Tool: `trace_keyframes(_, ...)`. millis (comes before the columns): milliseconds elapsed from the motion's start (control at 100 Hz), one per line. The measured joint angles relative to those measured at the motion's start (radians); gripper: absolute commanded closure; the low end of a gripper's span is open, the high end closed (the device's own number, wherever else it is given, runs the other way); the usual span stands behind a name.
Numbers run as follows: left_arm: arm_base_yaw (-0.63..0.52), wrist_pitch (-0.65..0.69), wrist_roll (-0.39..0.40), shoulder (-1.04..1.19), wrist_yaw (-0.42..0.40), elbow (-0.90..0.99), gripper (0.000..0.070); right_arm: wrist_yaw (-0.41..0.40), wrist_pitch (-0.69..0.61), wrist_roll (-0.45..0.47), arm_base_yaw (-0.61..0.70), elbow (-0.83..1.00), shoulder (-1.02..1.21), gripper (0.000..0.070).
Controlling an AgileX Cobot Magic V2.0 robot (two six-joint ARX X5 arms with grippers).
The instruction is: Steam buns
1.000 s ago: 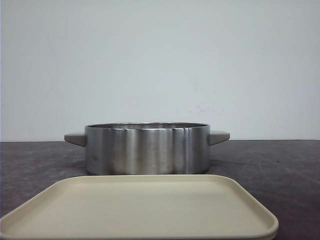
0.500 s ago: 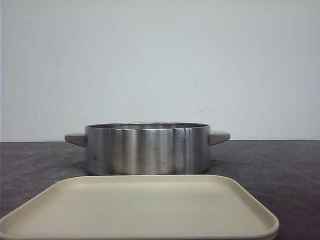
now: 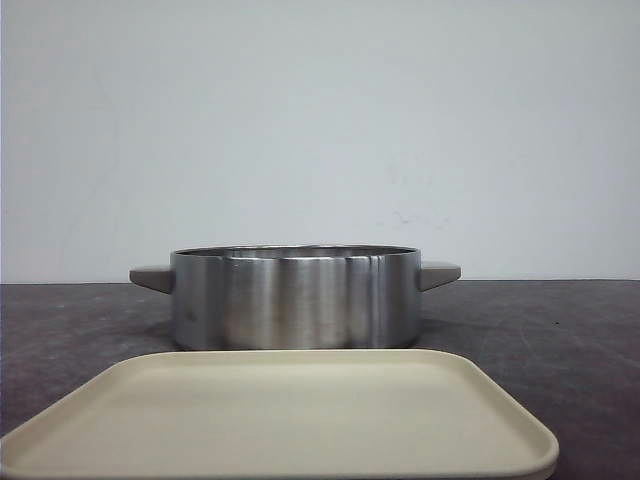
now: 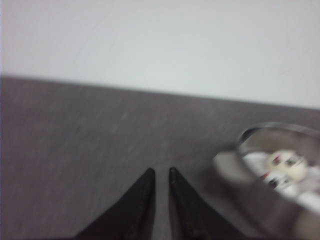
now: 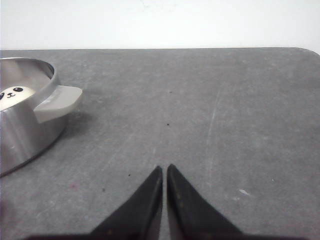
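Left gripper (image 4: 160, 172) nearly closed, tips a sliver apart, holding nothing, low over dark table (image 4: 75, 130). Right gripper (image 5: 164, 170) likewise pinched almost together, empty. Off to one side of each, steel pot (image 3: 294, 298) with grey handle (image 5: 57, 102), upright behind beige tray (image 3: 280, 420). Inside pot, panda buns (image 4: 286, 167), blurred; one bun (image 5: 14, 96) dome up, face toward right gripper. No long axis.

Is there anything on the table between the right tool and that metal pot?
No. The right wrist view shows only bare grey table between the right tool and the pot.
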Motion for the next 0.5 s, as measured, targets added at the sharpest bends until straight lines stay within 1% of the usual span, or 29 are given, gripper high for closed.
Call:
trace_keyframes(120,0.034,0.005,-0.024,-0.03,0.0,-0.085,0.07,0.0,0.0,0.0,0.0,0.0,0.0,0.0692)
trace_keyframes(260,0.06,0.016,-0.03,-0.045,-0.011,-0.113,0.07,0.0,0.0,0.0,0.0,0.0,0.0,0.0692)
trace_keyframes(330,0.064,0.026,-0.003,-0.049,-0.027,-0.119,0.07,0.0,0.0,0.0,0.0,0.0,0.0,0.0692)
trace_keyframes(410,0.067,0.023,0.045,-0.055,-0.03,-0.133,0.07,0.0,0.0,0.0,0.0,0.0,0.0,0.0692)
trace_keyframes(500,0.069,0.009,0.081,-0.062,-0.03,-0.153,0.07,0.0,0.0,0.0,0.0,0.0,0.0,0.0692)
